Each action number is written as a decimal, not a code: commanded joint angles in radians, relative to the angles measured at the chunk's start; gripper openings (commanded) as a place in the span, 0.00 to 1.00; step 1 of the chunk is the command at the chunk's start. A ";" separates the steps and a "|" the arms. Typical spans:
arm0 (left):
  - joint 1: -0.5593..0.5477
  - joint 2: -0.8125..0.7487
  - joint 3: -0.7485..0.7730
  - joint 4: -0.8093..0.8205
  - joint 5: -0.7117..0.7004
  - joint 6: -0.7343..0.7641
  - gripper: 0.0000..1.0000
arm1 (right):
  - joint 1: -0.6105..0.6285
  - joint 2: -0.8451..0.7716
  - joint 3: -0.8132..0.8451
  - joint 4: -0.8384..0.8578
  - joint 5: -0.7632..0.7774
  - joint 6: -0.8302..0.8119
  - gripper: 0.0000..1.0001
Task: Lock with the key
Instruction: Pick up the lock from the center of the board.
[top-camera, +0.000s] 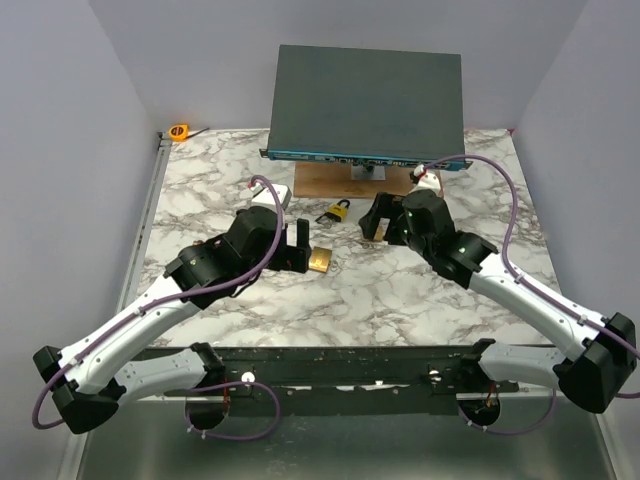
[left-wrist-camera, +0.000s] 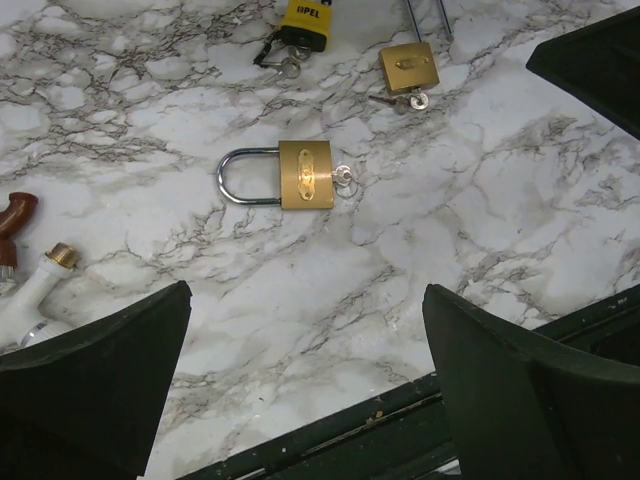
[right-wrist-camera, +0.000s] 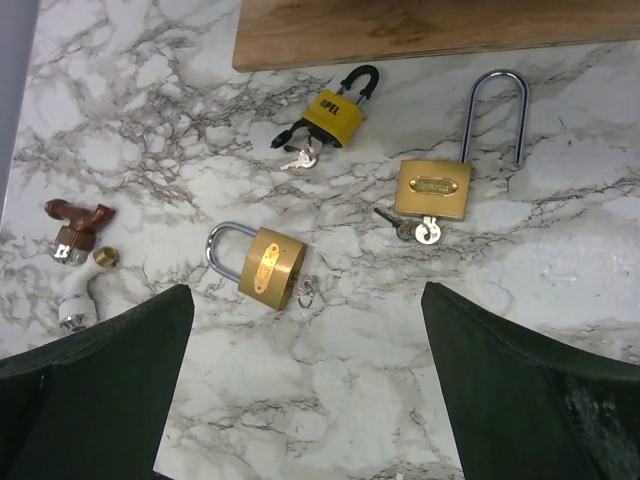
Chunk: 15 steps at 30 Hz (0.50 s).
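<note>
Marble worktop (top-camera: 400, 290), padlocks scattered. My left jaws hang wide, empty, above the short-shackle brass padlock (left-wrist-camera: 305, 175), right jaws wide too, probably staged to steady it and turn its key (left-wrist-camera: 345, 180).

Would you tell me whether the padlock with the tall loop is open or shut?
Open: the padlock has one loop leg ending free beside its body.

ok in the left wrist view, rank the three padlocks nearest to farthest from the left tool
1. Short-shackle brass padlock: centre of the view, straight ahead of the left tool.
2. Long-shackle brass padlock, upper right, and yellow padlock, top edge: both are clearly farther than the first, but too close to call between them.
</note>
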 joint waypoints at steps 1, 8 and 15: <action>-0.003 0.021 0.039 0.005 0.012 0.010 0.98 | 0.001 0.004 0.003 0.028 0.033 0.022 1.00; 0.015 0.025 0.036 0.001 0.018 0.007 0.98 | 0.001 0.110 0.010 0.045 0.051 0.058 1.00; 0.062 0.016 0.025 -0.034 0.068 -0.028 0.99 | 0.001 0.396 0.133 0.040 0.145 0.095 1.00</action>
